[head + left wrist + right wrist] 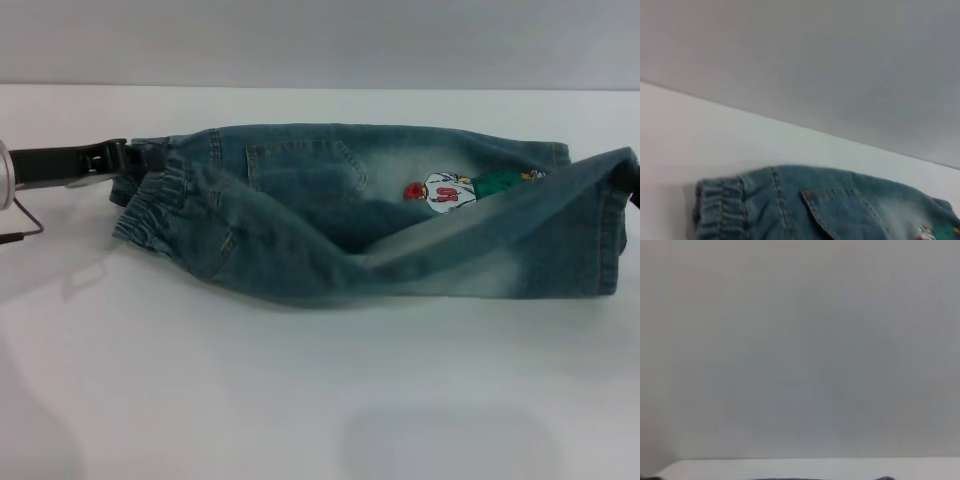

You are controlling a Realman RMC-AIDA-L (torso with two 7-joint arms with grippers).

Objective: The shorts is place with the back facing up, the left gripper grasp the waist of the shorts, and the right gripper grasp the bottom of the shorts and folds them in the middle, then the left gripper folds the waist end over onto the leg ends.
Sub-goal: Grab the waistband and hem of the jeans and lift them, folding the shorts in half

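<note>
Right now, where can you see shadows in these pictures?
Head view: a soft grey shadow lies on the white table beneath the faded blue denim shorts and by the black left gripper. Right wrist view: plain grey wall, no shadows.

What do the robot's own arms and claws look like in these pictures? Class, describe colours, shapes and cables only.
The left claw is black, boxy and angular, mounted on a silver-white cylindrical wrist at the head view's edge. A thin dark cable loops below that wrist. Of the right claw, only a small black sliver shows past the faded blue-green denim shorts. No markings or sleeves are visible.
</note>
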